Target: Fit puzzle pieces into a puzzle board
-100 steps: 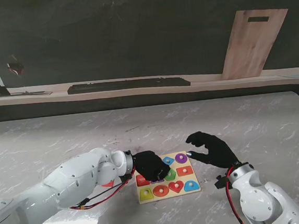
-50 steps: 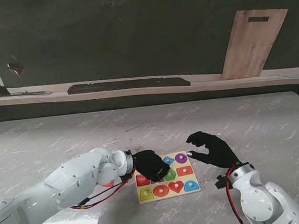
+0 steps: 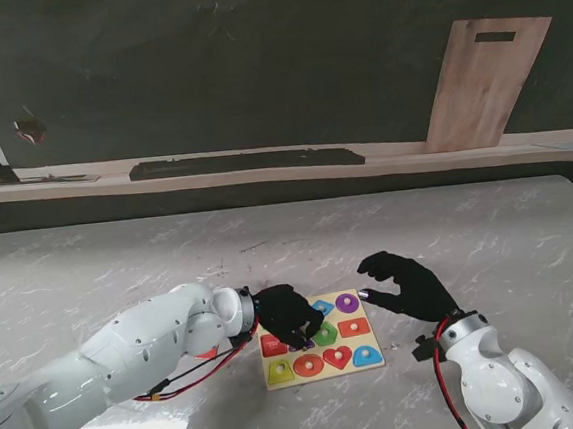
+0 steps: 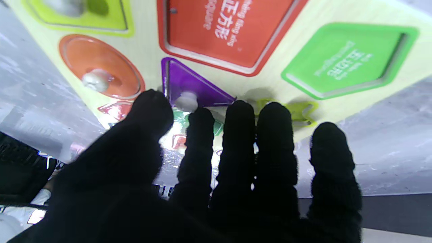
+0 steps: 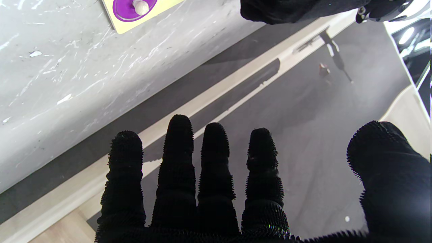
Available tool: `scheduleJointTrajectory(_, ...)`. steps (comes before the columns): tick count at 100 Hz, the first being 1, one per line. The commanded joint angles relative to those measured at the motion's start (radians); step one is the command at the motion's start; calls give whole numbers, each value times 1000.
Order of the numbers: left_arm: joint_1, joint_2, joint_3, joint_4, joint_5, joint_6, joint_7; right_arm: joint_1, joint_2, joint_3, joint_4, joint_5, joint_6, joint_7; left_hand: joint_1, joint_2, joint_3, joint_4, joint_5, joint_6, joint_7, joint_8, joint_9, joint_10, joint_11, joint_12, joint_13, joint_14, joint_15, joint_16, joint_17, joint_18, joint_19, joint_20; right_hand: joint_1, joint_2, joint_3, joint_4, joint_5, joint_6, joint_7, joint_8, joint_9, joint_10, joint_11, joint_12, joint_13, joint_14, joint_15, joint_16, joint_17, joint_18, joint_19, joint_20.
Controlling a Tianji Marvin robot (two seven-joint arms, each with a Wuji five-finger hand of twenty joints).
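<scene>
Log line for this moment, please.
left hand: over board, fingertips at purple triangle knob, grasp unclear | right hand: open, off board | triangle: in slot

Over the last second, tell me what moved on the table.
The left robot hand stayed still over the board; its fingertips are now at the purple triangle. Whether it grips the knob is unclear. The right robot hand, open beside the board, and the seated pieces stayed put.

Right hand (image 5: 256, 202) fingers (image 5: 179, 162) spread, holding nothing; purple round piece (image 5: 133, 7) well apart.
</scene>
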State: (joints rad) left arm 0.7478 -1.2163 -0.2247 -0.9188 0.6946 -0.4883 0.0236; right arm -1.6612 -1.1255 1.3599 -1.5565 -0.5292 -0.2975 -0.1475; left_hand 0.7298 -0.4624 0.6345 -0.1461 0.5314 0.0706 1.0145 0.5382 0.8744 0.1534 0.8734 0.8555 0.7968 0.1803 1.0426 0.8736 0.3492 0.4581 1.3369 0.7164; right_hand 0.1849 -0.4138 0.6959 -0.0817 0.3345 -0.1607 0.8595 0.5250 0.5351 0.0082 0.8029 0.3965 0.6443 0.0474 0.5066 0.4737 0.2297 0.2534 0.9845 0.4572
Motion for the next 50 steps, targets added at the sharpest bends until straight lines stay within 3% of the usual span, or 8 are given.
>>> scheduleJointTrajectory(1, 3, 11, 3, -8, 14, 6, 2, -5, -5, -3, -1, -2, -3, -1, -38, 27, -3, 41, -44, 52, -149, -18, -22, 19, 28, -9, -18, 27, 10, -12, -13, -34, 17, 24, -10, 13, -18, 30, 4, -24, -19, -2, 27, -29, 12, 10, 13, -16, 11, 17, -11, 6, 14, 19)
scheduleJointTrajectory(28, 17, 32, -17, -42, 45, 24, 9, -4, -6, -4, 0, 0, -3, -1, -58, 60, -74, 49, -57, 72, -261, -41, -35, 24, 21, -12, -31, 34, 0, -14, -26, -34, 8, 22, -11, 12, -18, 30, 5, -24, -18, -2, 30, -29, 12, 11, 15, -16, 12, 17, -11, 5, 14, 18)
scheduleJointTrajectory(41, 47, 59, -76, -91, 64, 43, 6, -4, -6, -4, 1, 0, -5, -2, -47, 114, -159, 51, -57, 72, -269, -43, -78, 40, -28, -32, -58, 45, -27, -17, -52, -36, -9, 16, -12, 12, -19, 29, 1, -26, -19, -2, 29, -31, 12, 11, 14, -17, 11, 17, -11, 6, 14, 18)
scheduleJointTrajectory(44, 57, 66, -94, -104, 70, 47, 4, -4, -6, -4, 1, 0, -5, -2, -24, 135, -217, 53, -53, 73, -269, -41, -81, 41, -35, -42, -60, 44, -31, -15, -53, -39, -10, 15, -11, 12, -18, 30, 2, -26, -19, -2, 29, -30, 12, 11, 14, -16, 11, 17, -11, 6, 13, 18)
scheduleJointTrajectory(50, 79, 82, -136, -134, 86, 57, 0, -3, -6, -4, 2, 0, -7, -1, -20, 139, -227, 55, -47, 76, -267, -40, -85, 43, -44, -49, -64, 44, -35, -15, -56, -41, -11, 14, -11, 12, -18, 30, 5, -24, -19, -2, 30, -30, 12, 11, 14, -17, 11, 17, -12, 5, 13, 18)
